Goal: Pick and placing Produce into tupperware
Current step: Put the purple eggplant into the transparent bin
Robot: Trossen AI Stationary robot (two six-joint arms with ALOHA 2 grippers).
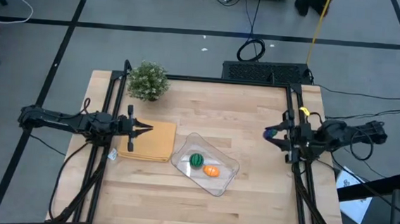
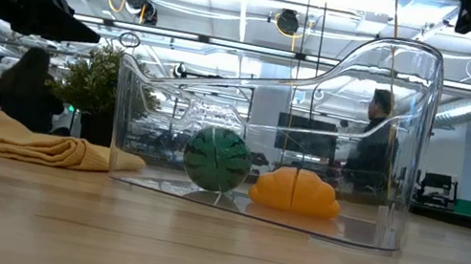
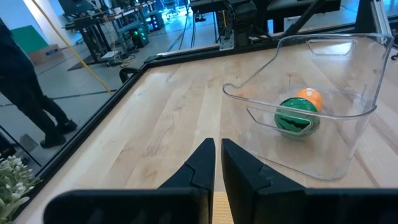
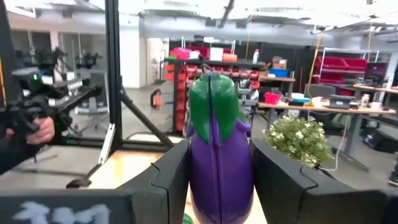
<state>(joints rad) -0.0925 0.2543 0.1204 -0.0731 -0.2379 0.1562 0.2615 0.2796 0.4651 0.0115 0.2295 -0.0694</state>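
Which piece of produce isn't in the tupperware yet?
The purple piece, held in the right gripper off at the table's right edge. The green ball and orange oval already lie inside the tupperware.

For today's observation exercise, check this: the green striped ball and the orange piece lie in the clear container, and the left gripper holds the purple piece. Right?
Not quite. The right gripper holds the purple piece, as the right wrist view shows. The green striped ball and orange piece do lie in the clear container.

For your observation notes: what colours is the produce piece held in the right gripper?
Purple body with a green top, the eggplant-like piece; clearest in the right wrist view, between the right gripper fingers.
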